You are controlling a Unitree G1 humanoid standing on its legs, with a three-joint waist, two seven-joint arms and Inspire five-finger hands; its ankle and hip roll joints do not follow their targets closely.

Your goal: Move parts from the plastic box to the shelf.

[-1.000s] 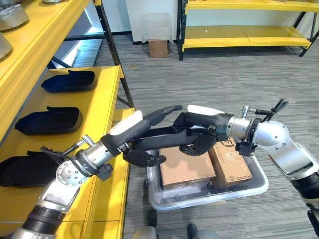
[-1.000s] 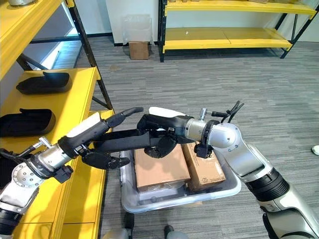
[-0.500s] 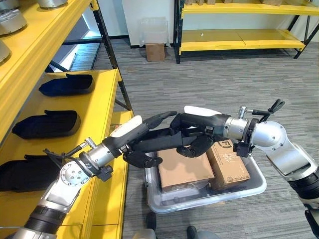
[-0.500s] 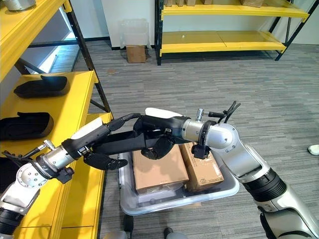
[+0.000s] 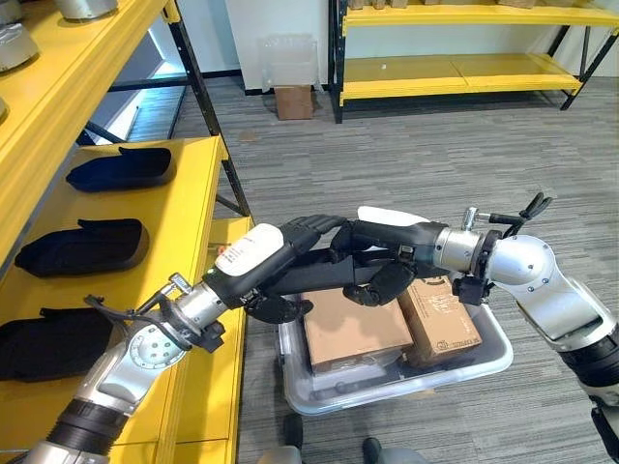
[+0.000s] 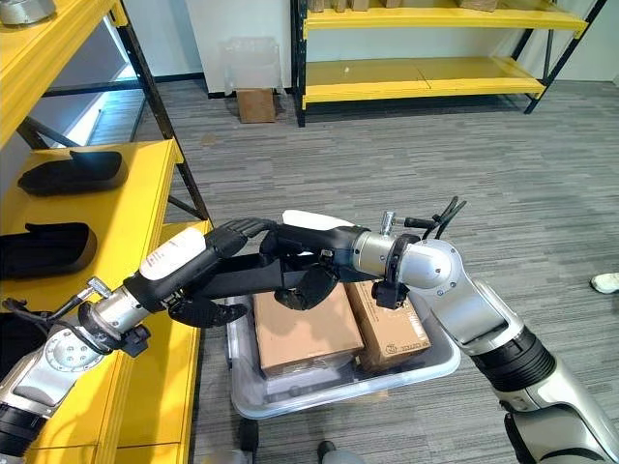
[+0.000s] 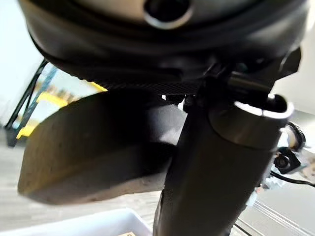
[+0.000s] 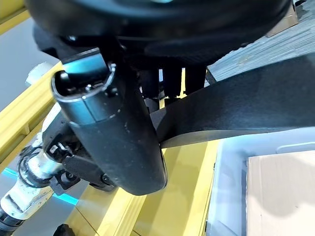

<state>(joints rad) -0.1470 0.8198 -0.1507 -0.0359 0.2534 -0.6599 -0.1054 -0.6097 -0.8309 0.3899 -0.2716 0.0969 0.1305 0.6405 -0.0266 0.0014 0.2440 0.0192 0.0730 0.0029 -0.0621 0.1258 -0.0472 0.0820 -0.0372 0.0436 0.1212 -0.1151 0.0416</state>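
Observation:
A long black moulded part [image 5: 319,276] hangs level above the clear plastic box [image 5: 488,360], held by my right hand. My left hand [image 5: 266,253] is open over the part's left end. My right hand [image 5: 382,238], with a white cover on its back, is curled round the part's right end. The right wrist view shows the part [image 8: 246,108] as a dark band over the box's corner. In the left wrist view the part [image 7: 98,147] is a dark slab just past the thumb. Two cardboard boxes [image 5: 356,329] [image 5: 441,315] lie in the plastic box.
The yellow shelf [image 5: 189,198] runs along the left, with three black parts [image 5: 121,168] [image 5: 82,246] [image 5: 48,343] lying in a row on it. Its black upright [image 5: 208,106] stands at the corner. Another yellow rack [image 5: 455,72] and a small carton [image 5: 294,101] stand across the grey carpet.
My left hand, still open, has turned a little over the black part's end. The right hand keeps its hold. The camera has shifted slightly.

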